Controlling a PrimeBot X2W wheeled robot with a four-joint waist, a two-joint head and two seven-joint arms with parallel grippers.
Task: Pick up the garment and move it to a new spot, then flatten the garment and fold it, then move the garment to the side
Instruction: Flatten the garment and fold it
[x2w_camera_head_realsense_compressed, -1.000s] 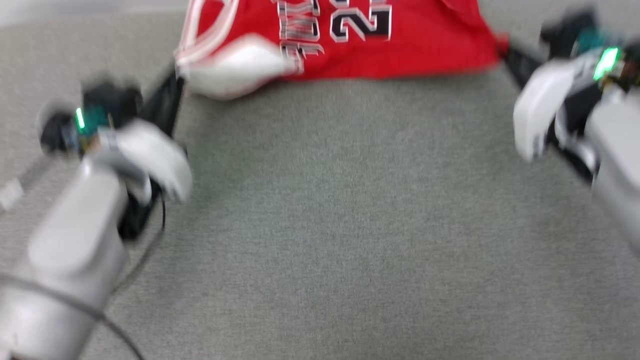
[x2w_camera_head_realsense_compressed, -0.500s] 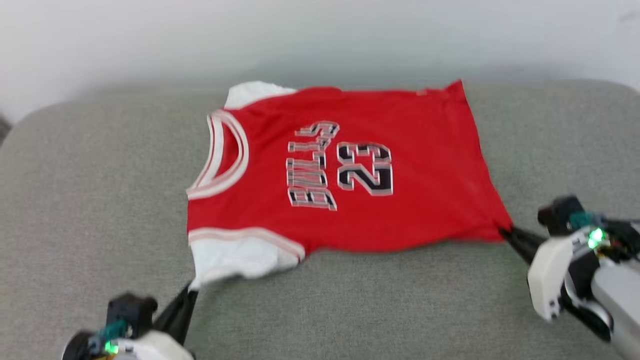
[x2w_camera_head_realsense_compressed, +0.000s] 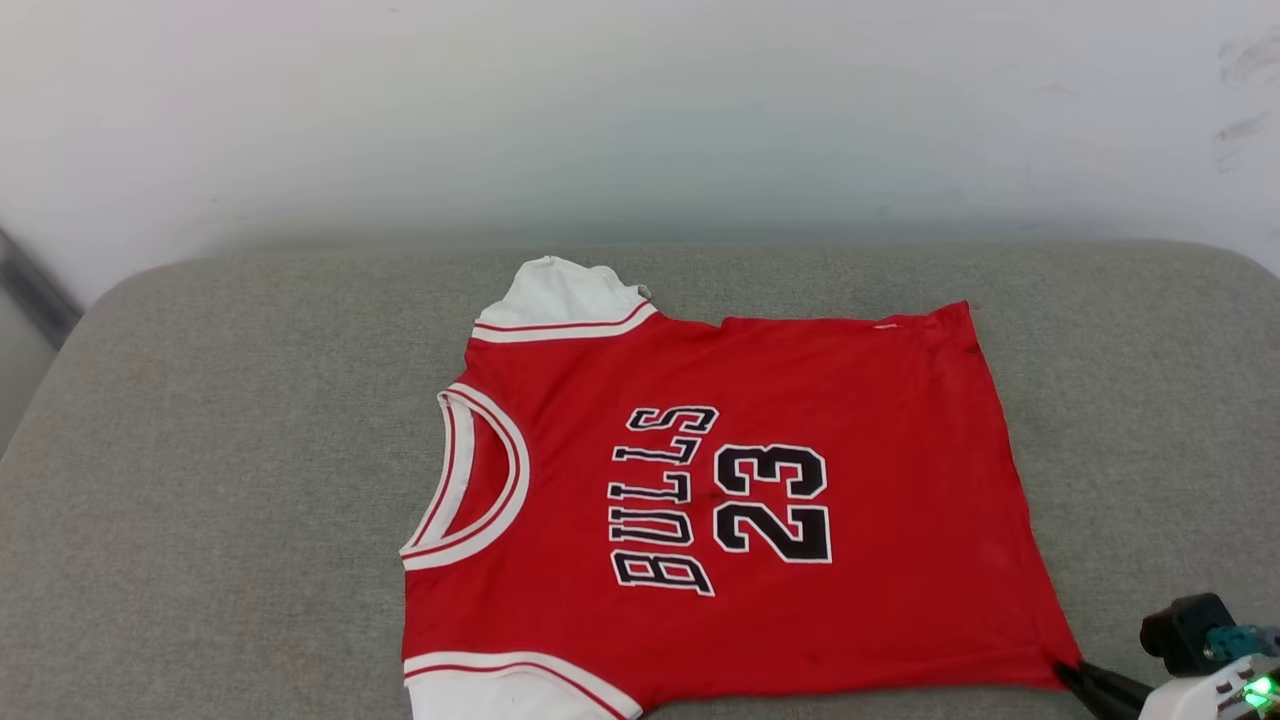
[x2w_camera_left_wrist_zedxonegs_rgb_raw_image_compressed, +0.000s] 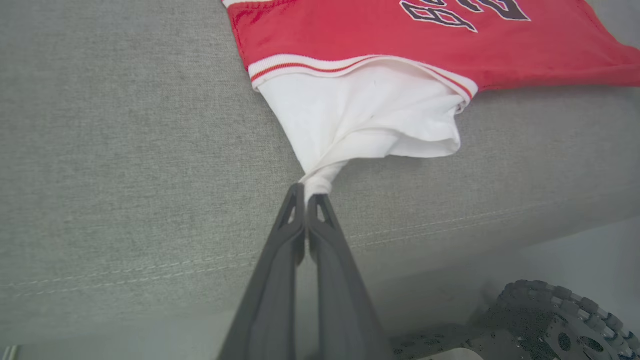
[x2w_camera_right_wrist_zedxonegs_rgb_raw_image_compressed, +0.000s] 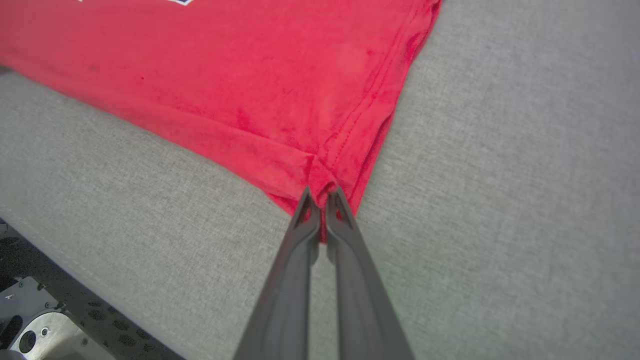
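The garment (x2w_camera_head_realsense_compressed: 720, 500), a red jersey with white sleeves and a black "BULLS 23", lies spread flat on the grey cushion (x2w_camera_head_realsense_compressed: 220, 450), collar toward the left. In the left wrist view my left gripper (x2w_camera_left_wrist_zedxonegs_rgb_raw_image_compressed: 306, 192) is shut on the bunched tip of the near white sleeve (x2w_camera_left_wrist_zedxonegs_rgb_raw_image_compressed: 365, 115). My right gripper (x2w_camera_right_wrist_zedxonegs_rgb_raw_image_compressed: 320, 196) is shut on the near hem corner of the garment (x2w_camera_right_wrist_zedxonegs_rgb_raw_image_compressed: 280, 90); in the head view that right gripper (x2w_camera_head_realsense_compressed: 1075, 672) shows at the bottom right, at the red corner.
A pale wall (x2w_camera_head_realsense_compressed: 640, 110) rises behind the cushion. The cushion's near edge with its seam (x2w_camera_left_wrist_zedxonegs_rgb_raw_image_compressed: 450, 225) drops to the floor, where my wheeled base (x2w_camera_left_wrist_zedxonegs_rgb_raw_image_compressed: 555, 320) and a metal plate (x2w_camera_right_wrist_zedxonegs_rgb_raw_image_compressed: 35, 320) show.
The head camera has swung upward, so most of the garment and the wall came into view while the left arm slid down and out. Both grippers stayed shut on the garment's near edge.
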